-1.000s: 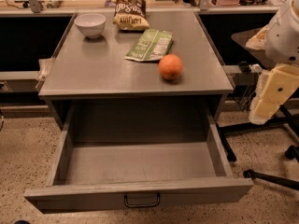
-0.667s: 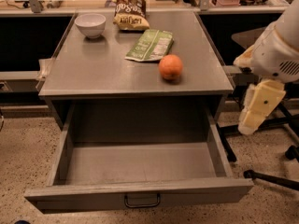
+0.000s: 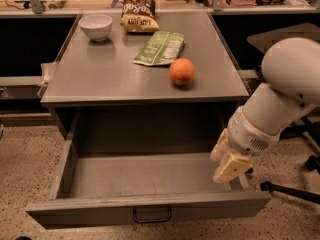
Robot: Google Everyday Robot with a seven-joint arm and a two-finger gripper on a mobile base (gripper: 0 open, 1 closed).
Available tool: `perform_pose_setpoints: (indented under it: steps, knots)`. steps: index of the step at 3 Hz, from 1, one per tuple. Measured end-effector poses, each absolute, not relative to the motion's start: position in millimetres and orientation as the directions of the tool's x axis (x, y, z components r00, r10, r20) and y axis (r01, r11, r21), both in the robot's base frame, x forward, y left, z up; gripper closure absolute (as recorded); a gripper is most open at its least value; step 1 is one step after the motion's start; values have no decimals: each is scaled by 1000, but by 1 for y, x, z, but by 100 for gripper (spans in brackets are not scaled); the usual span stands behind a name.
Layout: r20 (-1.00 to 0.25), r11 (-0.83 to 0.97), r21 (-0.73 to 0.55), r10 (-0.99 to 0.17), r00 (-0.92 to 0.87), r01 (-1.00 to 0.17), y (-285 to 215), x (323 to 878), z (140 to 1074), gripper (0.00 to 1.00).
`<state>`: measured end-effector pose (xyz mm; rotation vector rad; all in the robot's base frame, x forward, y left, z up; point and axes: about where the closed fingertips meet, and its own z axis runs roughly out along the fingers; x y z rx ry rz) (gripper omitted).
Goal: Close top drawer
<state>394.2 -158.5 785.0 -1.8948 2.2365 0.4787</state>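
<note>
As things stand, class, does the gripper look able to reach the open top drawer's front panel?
Probably yes: the gripper hangs at the top drawer's right end, just behind its front panel, with nothing between them.

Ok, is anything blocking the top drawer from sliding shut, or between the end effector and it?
Nothing visible lies in the top drawer. The end effector hangs over its right side, just behind its front; nothing stands between them.

No readable lettering on the brown snack bag [image 3: 138,18] or green packet [image 3: 161,48]
</note>
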Motion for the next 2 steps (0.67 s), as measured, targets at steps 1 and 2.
perform_pose_setpoints:
  steps: [1, 2]
  knots:
    - [-343, 97, 170, -927, -151, -981, -142, 371, 760, 73]
    - [-345, 64, 145, -932, -111, -987, -130, 353, 748, 96]
